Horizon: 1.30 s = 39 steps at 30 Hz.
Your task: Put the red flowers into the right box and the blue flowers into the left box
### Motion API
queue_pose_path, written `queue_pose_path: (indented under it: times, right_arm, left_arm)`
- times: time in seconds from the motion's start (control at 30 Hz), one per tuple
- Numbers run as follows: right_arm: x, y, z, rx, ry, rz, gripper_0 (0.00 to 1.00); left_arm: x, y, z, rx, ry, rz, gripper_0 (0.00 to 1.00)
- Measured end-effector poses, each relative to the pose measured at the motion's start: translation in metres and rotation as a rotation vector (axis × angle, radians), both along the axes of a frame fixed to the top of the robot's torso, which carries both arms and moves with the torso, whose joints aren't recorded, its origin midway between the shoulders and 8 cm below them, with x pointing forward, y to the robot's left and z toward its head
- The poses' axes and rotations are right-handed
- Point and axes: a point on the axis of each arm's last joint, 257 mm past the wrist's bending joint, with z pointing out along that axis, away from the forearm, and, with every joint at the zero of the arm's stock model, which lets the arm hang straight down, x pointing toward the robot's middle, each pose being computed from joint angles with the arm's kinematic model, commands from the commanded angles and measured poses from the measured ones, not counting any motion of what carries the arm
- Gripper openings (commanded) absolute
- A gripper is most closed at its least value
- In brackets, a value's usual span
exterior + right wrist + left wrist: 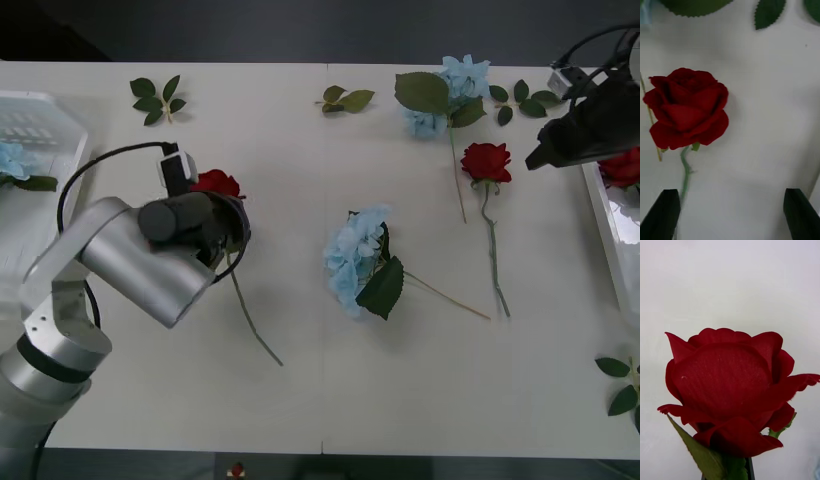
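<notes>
A red rose (728, 390) appears to be gripped by the left gripper (222, 235) above the worktop (300, 390), while the right gripper (732, 213) is held open near another rose (687, 108).

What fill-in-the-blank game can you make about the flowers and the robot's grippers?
The left gripper is shut on a ____ rose.
The right gripper is not shut but ____.
In the left box lies a flower that is ____.
Missing words: red; open; blue.
</notes>
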Motion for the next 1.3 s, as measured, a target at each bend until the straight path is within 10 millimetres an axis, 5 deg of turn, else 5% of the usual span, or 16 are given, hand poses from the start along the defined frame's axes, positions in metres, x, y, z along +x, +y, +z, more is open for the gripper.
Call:
queue_pose_path:
  times: [0.17,0.37,0.57,0.67,0.83,1.0,1.3]
  right_arm:
    - [0.003,0.031,0.001,0.007,-0.018,0.057,0.89]
    - [-0.001,0.044,-0.015,0.010,-0.013,0.083,0.89]
    - [-0.017,0.065,-0.023,0.212,0.003,0.084,0.89]
    - [-0.032,0.089,-0.006,0.422,-0.037,0.153,0.98]
    - [-0.059,0.085,0.013,0.581,-0.122,0.222,1.00]
    - [-0.093,0.094,0.023,0.684,-0.203,0.320,1.00]
    - [-0.150,0.122,0.037,0.772,-0.309,0.460,1.00]
  left_arm:
    - [0.001,0.012,0.036,-0.018,-0.010,-0.118,0.00]
    - [-0.001,0.047,0.066,0.039,0.002,-0.260,0.00]
    - [-0.010,0.075,0.115,0.044,-0.078,-0.432,0.00]
    - [-0.018,0.066,0.141,-0.092,-0.152,-0.542,0.00]
    - [-0.016,0.059,0.168,-0.199,-0.404,-0.770,0.00]
    - [-0.011,0.045,0.162,-0.387,-0.496,-0.805,0.00]
    - [-0.005,-0.056,0.179,-0.618,-0.696,-0.795,0.00]
